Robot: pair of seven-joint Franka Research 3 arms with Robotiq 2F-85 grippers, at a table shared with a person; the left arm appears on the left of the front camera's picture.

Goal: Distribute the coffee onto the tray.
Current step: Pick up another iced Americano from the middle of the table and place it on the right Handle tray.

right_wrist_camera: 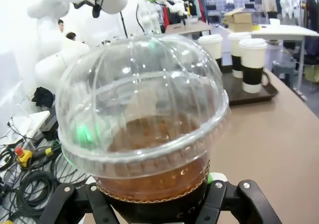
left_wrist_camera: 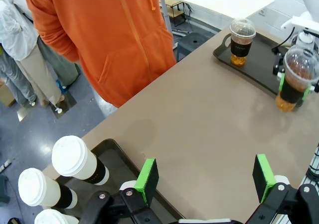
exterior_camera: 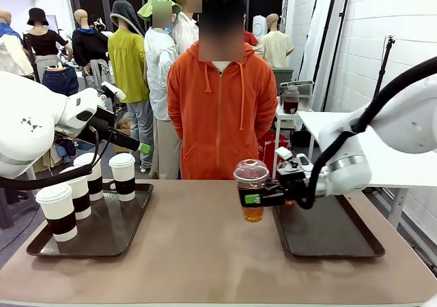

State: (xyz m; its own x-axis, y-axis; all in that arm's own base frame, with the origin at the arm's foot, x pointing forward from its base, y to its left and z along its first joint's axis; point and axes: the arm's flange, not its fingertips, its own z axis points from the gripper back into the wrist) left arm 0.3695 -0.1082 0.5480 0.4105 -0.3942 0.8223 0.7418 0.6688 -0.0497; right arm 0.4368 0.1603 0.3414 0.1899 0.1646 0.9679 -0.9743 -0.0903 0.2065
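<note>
Right gripper [exterior_camera: 254, 199]: jaws pinched on the dark sleeve of a clear dome-lidded cup [exterior_camera: 252, 189], held upright above the tabletop [exterior_camera: 205, 252], just off the left edge of the right tray [exterior_camera: 328, 233]. Contents: brown drink, nearly full.

Left gripper [left_wrist_camera: 204, 176]: jaws spread wide, gripping nothing, hanging over the near end of the left tray [exterior_camera: 95, 232].

Handling, judged: thin plastic wall, likely to flex or crack under a hard squeeze; the snap-on dome could pop off; liquid will slosh if tilted. Best hold is the sleeve band, mid-height, cup kept level. The paper cups look stiffer, and the sleeves again give the safest hold.

Right tray: dark, shallow-rimmed. Holds a second dome-lidded cup [left_wrist_camera: 241, 41] of brown drink, standing at its far end.

Left tray: same type. Holds four white lidded cups [exterior_camera: 57, 211] with black sleeves, all upright and grouped near one another.

Person in orange hoodie [exterior_camera: 220, 109] stands at the far side of the tabletop.
</note>
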